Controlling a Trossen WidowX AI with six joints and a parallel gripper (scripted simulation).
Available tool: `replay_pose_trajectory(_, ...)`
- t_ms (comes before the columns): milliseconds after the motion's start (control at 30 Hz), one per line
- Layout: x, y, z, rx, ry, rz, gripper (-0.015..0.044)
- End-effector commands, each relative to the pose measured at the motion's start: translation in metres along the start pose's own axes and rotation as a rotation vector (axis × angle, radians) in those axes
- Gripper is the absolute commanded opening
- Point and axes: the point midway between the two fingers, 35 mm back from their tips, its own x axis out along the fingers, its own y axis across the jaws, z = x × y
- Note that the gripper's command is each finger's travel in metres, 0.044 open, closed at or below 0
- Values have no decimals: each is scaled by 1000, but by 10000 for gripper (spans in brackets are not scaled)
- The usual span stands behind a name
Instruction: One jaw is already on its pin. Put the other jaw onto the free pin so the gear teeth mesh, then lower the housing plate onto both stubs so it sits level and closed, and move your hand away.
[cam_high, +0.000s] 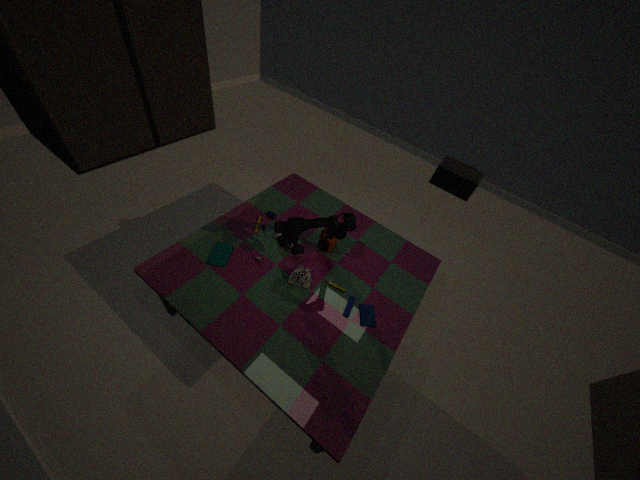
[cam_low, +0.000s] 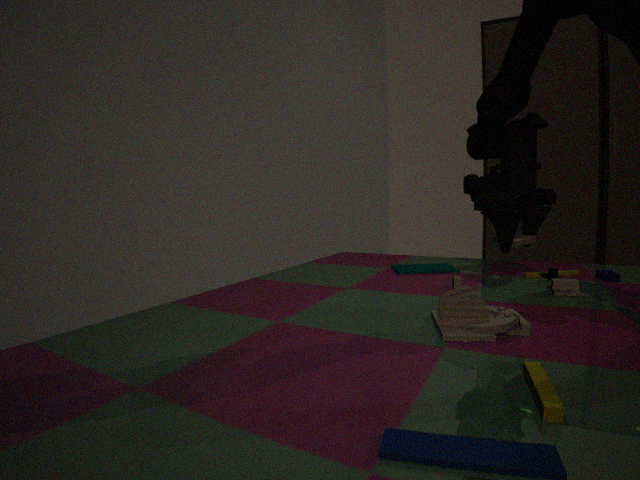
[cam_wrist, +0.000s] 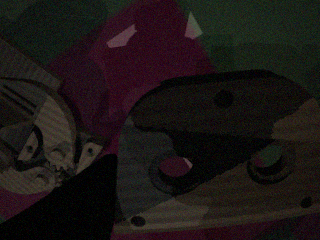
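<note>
The pale wooden housing plate (cam_low: 526, 240) (cam_wrist: 235, 192) has two large round holes and small dark ones. My gripper (cam_high: 287, 242) (cam_low: 518, 241) is shut on it and holds it above the table; only one dark finger shows in the wrist view. The wooden base assembly (cam_high: 300, 276) (cam_low: 480, 320) stands on the table, lower than the plate and to its left in the wrist view. There, two curved pale jaws (cam_wrist: 55, 120) (cam_wrist: 27, 182) lie on it with their toothed ends close together. The dark image does not show whether the teeth mesh. The finger and frame edge hide part of the base.
A small wooden block (cam_low: 565, 286) and a small peg (cam_high: 258, 258) (cam_low: 456, 282) are on the checkered table. A teal slab (cam_high: 220, 254) (cam_low: 425, 268), a yellow bar (cam_high: 337, 286) (cam_low: 543, 392) and a blue bar (cam_high: 349, 306) lie around the base.
</note>
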Motion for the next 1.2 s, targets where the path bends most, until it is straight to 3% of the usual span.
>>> replay_pose_trajectory(0, 1, 14, -3, -80, 2, 9, 351)
replay_pose_trajectory(1167, 11, 119, -45, -775, 11, 67, 351)
